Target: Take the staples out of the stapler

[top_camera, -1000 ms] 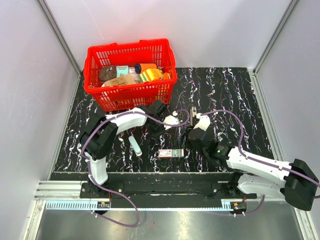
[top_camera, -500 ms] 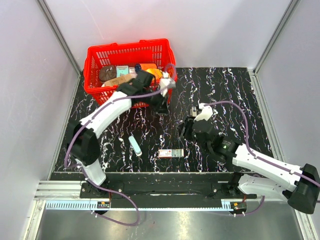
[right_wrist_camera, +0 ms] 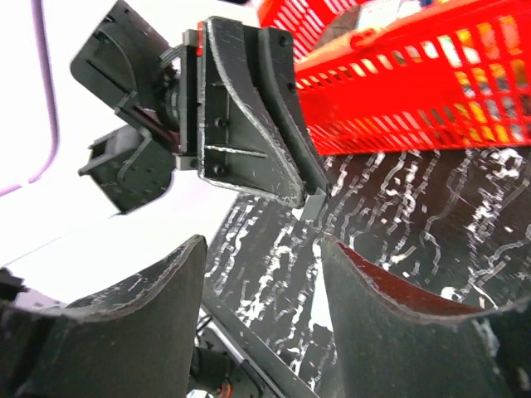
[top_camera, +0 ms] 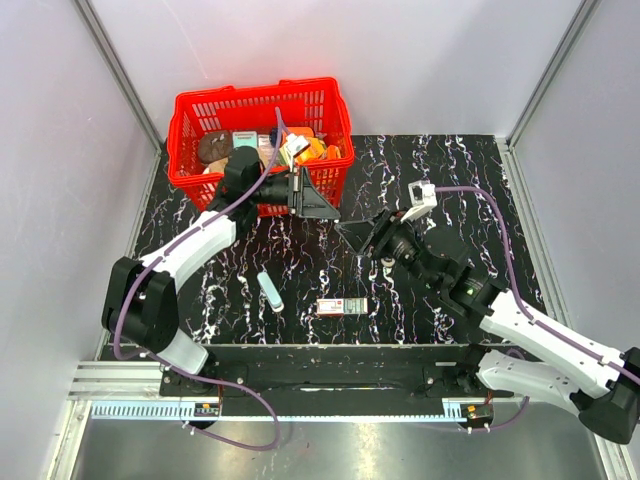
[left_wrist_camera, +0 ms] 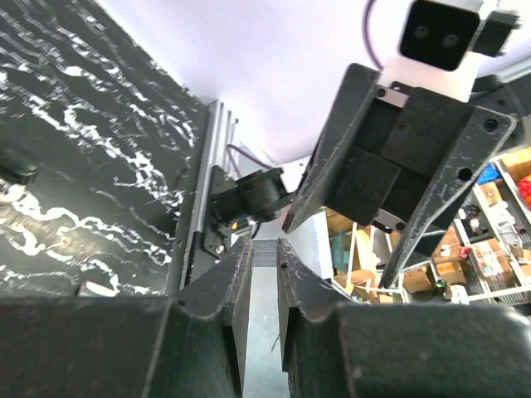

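Both arms are up off the black white-veined marble desk (top_camera: 470, 190) and nose to nose over its middle. The left hand (top_camera: 336, 216) reaches in from the far-left side, its tip just in front of the red plastic mesh basket (top_camera: 205, 190) that sits in the far-left corner. Its two fingers are pressed almost together, and the right wrist camera shows a small grey strip (right_wrist_camera: 313, 205) poking out from between the tips. So that hand is clamped on the strip.

Facing it, very near but not touching, is the right hand (top_camera: 350, 232). Its fingers are spread wide with nothing between them.

And the slim dark stapler? I cannot pick it out. The right arm's wrist hangs over the middle of the desk, and whether the stapler lies beneath it cannot be told from any view.

Toward the near edge, a pale blue-white bar (top_camera: 269, 290) lies at a slant. A small red-and-white box (top_camera: 341, 305) rests to its right, well apart from both hands.
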You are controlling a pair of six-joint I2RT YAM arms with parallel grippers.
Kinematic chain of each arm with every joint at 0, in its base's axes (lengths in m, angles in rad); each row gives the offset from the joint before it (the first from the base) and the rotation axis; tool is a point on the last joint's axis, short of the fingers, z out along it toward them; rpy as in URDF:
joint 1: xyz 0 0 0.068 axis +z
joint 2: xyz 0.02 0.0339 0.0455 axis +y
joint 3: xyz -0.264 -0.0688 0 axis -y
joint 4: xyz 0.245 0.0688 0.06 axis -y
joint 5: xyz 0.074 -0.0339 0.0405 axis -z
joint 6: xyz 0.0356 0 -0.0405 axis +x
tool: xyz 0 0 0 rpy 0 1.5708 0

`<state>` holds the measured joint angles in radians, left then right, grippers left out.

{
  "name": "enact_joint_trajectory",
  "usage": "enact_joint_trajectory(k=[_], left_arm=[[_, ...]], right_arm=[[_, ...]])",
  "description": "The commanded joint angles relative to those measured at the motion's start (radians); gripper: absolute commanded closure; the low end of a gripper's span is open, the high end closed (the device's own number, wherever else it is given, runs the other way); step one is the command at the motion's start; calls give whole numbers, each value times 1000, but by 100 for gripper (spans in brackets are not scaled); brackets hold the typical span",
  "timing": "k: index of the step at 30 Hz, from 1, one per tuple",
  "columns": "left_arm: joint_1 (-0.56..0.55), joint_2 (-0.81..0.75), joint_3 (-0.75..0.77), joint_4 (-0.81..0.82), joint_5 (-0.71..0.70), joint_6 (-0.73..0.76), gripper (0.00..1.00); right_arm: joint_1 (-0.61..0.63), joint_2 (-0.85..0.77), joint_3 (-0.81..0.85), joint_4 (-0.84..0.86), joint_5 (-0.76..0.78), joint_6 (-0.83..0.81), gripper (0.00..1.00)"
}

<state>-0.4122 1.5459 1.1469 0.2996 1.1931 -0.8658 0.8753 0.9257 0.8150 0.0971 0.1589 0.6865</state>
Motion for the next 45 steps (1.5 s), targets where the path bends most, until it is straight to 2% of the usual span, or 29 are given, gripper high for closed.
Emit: enact_joint_trajectory(k=[1,5,15,24,35,45], left_arm=[[4,-17,-4,401,95,-312,87],[4,-6,-10,518,103,-409,86],[4,11,-21,636,109,-495,84],[4,16,-26,633,106,-490,84],[4,16,-35,619,106,-475,84],[4,16,-44,621,108,-473,83]], right_arm=[[-24,4,9,164,-117,21,36],[-48,5,-14,222,-153,42,37],[-84,33,-33,292,-209,96,44],[-84,78,-22,335,-229,108,47],[-84,99,-4,352,-223,113,59],[-84,99,6,363,-213,85,66]])
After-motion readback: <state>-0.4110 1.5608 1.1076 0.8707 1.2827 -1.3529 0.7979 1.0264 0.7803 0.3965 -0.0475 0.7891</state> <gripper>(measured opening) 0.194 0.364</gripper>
